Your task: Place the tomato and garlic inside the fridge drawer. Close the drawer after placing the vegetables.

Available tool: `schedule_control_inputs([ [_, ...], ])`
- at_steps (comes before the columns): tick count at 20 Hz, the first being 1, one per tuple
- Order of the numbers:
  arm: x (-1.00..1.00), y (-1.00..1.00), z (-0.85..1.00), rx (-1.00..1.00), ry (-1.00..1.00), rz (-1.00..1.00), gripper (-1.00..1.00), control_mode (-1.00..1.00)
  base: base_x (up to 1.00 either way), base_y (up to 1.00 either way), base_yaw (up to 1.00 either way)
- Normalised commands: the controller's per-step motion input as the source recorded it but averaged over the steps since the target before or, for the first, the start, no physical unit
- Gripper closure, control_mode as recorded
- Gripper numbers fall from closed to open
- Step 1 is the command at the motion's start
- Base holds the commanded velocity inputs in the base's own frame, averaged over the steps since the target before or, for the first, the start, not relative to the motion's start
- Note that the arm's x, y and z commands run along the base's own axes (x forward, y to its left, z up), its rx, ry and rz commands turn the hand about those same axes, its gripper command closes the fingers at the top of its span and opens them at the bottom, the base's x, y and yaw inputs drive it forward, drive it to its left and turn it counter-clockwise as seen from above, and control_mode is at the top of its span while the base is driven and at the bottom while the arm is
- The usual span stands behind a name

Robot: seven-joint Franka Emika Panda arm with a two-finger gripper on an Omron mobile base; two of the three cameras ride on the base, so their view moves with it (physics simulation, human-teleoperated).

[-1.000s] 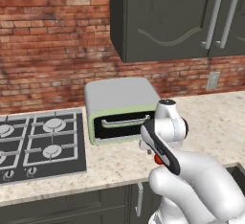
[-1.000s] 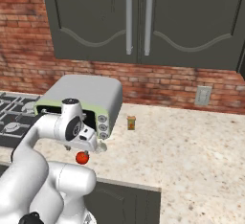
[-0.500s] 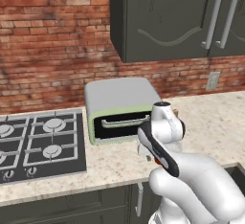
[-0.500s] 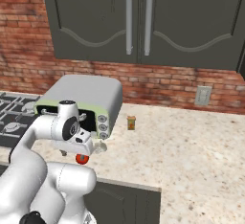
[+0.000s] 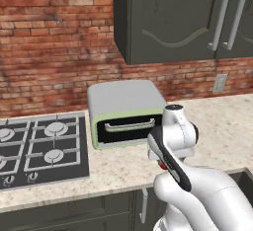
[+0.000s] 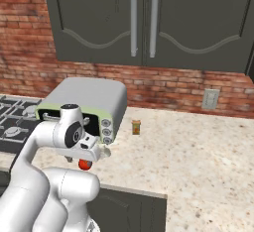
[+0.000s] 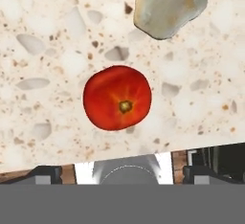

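Note:
The tomato (image 7: 117, 97), a glossy red ball with its stem spot facing the camera, lies on the speckled counter straight below my hand. A whitish-grey garlic (image 7: 170, 5) bulb rests just beyond it, apart from it. My gripper (image 7: 125, 173) hangs above the tomato, open, its dark fingertips (image 7: 45, 174) spread wide to either side and touching nothing. From the right base view the tomato (image 6: 85, 164) peeks out under the gripper (image 6: 88, 152) near the counter's front edge. A red sliver of tomato (image 5: 163, 165) shows behind my arm. The fridge drawer is out of view.
A grey and green toaster oven (image 5: 126, 111) (image 6: 89, 102) stands just behind the hand. The gas stove (image 5: 39, 146) lies to its left. A small carton (image 6: 136, 127) stands right of the oven. Dark cabinets (image 6: 144, 23) hang overhead.
My hand has dipped a little toward the tomato. The tomato and the things on the counter have not moved.

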Motion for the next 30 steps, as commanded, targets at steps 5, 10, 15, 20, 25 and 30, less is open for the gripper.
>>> schedule_control_inputs([
  [5, 0.0, 0.03, -0.42, 0.0, 0.0, 0.0, -1.0, -1.0, 0.0, 0.0, 0.0],
  [10, 0.0, 0.03, -0.47, 0.0, 0.0, 0.0, -1.0, -1.0, 0.0, 0.0, 0.0],
  [15, 0.0, -0.05, -0.51, 0.02, 0.0, 0.01, -1.0, -1.0, 0.0, 0.0, 0.0],
  [20, 0.0, -0.09, -0.55, 0.04, 0.0, 0.02, -1.0, -1.0, 0.0, 0.0, 0.0],
  [25, 0.0, -0.02, -0.56, 0.02, 0.0, 0.0, -1.0, -1.0, 0.0, 0.0, 0.0],
  [30, -0.13, 0.04, -0.57, 0.0, 0.0, 0.0, -1.0, -1.0, 0.0, 0.0, 0.0],
])
